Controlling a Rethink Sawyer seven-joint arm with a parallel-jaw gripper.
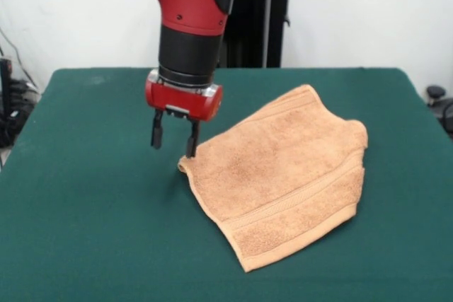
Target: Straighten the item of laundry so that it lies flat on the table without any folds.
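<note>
We count one towel (283, 175), tan, with one woven stripe running near one edge. We count one green counter (85, 231), one red and black robot arm (187, 12), and one tool (174, 141) with two dark fingers (156, 134).

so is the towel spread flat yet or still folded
Still partly folded. The towel lies mostly spread on the table, but its right side is doubled over, showing a layered edge, and its outline is uneven.

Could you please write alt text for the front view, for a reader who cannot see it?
A tan towel lies rumpled on a dark green table, its right corner folded over. The red and black arm's gripper hangs at the towel's left corner, jaws open.
</note>
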